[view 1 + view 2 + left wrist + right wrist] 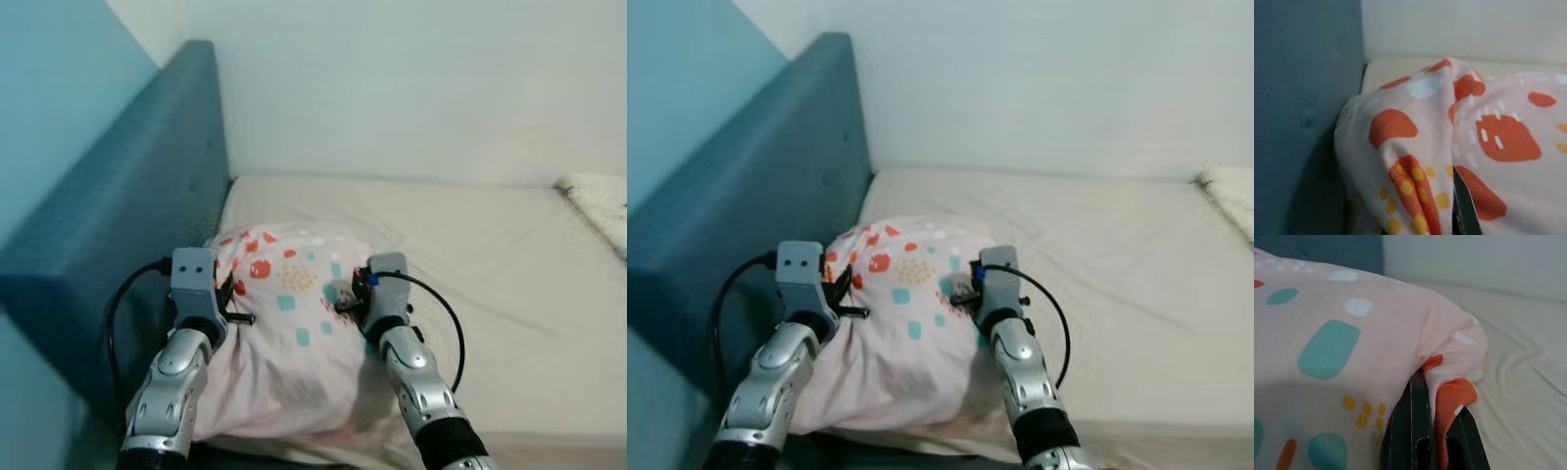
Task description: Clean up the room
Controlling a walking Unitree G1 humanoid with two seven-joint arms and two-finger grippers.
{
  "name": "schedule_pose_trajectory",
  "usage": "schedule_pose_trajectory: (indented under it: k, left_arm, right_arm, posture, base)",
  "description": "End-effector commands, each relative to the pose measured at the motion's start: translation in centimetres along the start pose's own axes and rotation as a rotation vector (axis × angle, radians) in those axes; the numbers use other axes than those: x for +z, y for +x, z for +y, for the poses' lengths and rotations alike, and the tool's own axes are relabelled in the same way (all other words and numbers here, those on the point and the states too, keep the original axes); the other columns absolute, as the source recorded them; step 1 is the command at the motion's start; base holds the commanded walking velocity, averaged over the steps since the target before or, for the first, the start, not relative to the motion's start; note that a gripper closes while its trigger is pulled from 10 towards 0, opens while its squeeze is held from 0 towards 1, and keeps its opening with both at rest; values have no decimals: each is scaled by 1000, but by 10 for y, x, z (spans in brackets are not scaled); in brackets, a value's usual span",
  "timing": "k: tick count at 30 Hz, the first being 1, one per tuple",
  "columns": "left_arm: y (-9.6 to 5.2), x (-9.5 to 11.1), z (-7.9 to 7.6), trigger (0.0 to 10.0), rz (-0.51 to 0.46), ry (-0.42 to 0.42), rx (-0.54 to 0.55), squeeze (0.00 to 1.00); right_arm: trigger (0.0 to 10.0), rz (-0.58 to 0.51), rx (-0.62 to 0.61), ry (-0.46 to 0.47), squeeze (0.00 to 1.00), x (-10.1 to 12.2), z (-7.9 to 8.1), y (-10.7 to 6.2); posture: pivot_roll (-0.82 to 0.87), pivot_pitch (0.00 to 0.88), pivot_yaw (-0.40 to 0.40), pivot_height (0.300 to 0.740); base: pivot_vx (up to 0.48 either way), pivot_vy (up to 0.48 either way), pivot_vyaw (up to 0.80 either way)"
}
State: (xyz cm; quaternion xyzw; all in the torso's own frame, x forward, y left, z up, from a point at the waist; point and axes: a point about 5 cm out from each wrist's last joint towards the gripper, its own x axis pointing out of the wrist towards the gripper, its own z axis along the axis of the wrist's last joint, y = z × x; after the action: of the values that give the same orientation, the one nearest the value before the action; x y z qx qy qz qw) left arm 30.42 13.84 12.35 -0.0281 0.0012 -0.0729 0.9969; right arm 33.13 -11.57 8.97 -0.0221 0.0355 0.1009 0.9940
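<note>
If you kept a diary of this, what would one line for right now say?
step: placing pillow | left gripper: shut on pillow | right gripper: shut on pillow | place: bed, by headboard

Bed w/ cream sheet (470, 245), wrinkled, fills center to 3 o'clock. Teal padded headboard (127, 206) runs 7 to 11 o'clock along bed's edge. Plain white wall (411, 88) at 12. Pale blue wall (49, 88) at 10. Soft, even light.
</note>
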Motion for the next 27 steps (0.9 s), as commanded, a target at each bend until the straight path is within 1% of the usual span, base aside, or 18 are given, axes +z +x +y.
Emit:
schedule_pose_trajectory:
  k: [1,3,5,18,21,24,27]
  left_arm:
    - [1,10,-14,10000,-47,7,-46,0]
    - [1,10,-14,10000,-47,9,-46,0]
    - [1,8,-18,10000,-41,-21,-47,0]
    - [2,7,-25,10000,-24,6,-55,0]
    - [5,7,-26,10000,-22,14,-53,0]
    - [11,7,-23,10000,-18,21,-37,0]
    - [12,7,-22,10000,-19,21,-33,0]
  right_arm:
    - [10000,-54,7,7,0,9,1,2]
    - [10000,-55,7,8,0,9,1,2]
    - [10000,-53,3,11,0,8,0,2]
    - [10000,-56,-21,18,0,9,-7,3]
    - [10000,-63,-36,16,0,11,-10,4]
    - [10000,-73,-41,-11,0,14,-11,6]
    - [10000,-74,-39,-17,0,15,-12,7]
  posture:
    - [88,0,-50,740]
    - [89,0,-50,740]
    - [97,0,-50,740]
    - [100,0,-46,740]
    - [95,0,-46,740]
    - [81,0,-45,740]
    - [78,0,-46,740]
  base:
    - [0,-480,0]
    - [0,-480,0]
    - [0,-379,0]
    - [0,0,0]
    - [0,0,0]
    - [0,0,0]
    - [0,0,0]
